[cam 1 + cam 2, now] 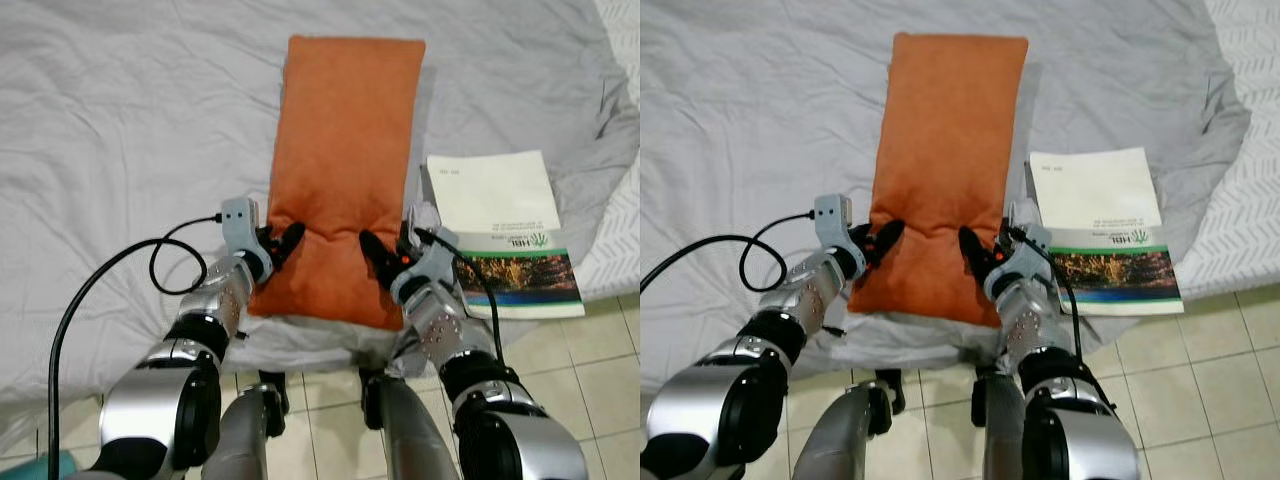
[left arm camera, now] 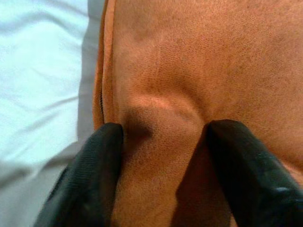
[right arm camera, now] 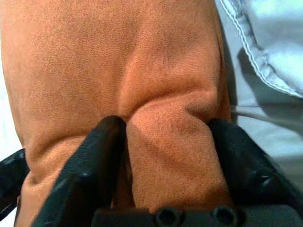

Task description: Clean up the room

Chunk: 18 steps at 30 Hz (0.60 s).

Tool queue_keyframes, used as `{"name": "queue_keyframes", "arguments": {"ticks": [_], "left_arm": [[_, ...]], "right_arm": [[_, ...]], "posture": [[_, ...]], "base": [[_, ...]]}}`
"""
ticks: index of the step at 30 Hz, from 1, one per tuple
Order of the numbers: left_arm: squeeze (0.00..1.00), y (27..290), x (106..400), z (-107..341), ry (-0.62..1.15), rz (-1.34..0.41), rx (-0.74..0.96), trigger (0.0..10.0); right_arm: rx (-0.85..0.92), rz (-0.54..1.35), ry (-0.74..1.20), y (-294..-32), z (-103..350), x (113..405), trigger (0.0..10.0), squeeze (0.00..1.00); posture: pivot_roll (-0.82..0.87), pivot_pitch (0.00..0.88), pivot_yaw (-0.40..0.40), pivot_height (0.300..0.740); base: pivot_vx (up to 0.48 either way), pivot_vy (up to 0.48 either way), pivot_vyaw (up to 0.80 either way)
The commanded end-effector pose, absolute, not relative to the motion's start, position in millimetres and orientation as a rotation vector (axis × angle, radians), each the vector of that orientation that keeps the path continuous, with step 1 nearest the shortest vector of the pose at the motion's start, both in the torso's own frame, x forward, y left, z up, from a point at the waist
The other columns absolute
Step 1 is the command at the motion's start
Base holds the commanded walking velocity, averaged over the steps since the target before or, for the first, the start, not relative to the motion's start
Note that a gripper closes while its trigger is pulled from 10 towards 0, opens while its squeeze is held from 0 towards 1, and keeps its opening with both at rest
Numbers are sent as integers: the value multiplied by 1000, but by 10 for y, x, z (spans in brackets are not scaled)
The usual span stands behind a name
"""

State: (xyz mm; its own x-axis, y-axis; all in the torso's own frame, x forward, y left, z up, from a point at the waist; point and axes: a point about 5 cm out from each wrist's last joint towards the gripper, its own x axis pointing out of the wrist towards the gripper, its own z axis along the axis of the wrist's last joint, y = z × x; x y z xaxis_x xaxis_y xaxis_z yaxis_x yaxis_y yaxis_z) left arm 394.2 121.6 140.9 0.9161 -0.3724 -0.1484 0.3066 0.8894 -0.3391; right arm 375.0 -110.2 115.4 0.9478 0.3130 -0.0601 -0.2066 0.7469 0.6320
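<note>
An orange pillow [image 1: 345,150] lies lengthwise on the grey bed sheet [image 1: 120,120], its near end at the bed's front edge. My left gripper [image 1: 283,243] grips the near left part of the pillow, and its fingers [image 2: 102,156] press a dent into the fabric [image 2: 189,61]. At the near right part my right gripper [image 1: 380,255] is shut on the pillow. A raised fold of orange cloth [image 3: 165,137] is pinched between its two black fingers [image 3: 99,151].
A book [image 1: 505,240] with a white and green cover lies on the sheet just right of the pillow, close to my right arm. A patterned white cover [image 1: 620,240] hangs at the far right. Tiled floor [image 1: 590,360] runs below the bed edge.
</note>
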Motion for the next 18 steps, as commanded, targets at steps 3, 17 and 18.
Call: {"name": "queue_keyframes", "arguments": {"ticks": [3, 17, 18], "left_arm": [[0, 1170, 3803, 1062, 369, -313, -401, 0], [0, 1094, 3686, 863, 398, -288, -507, 0], [0, 1102, 3685, 862, 393, -288, -498, 0]], "right_arm": [[758, 295, 422, -786, 637, 3473, 0, 0], [800, 223, 404, -840, 616, 3482, 0, 0], [798, 213, 401, -857, 613, 3483, 0, 0]], "posture": [[-56, 779, 49, 740], [-53, 766, 44, 740], [-53, 763, 45, 740]], "base": [[0, 0, 0], [0, 0, 0], [0, 0, 0]]}}
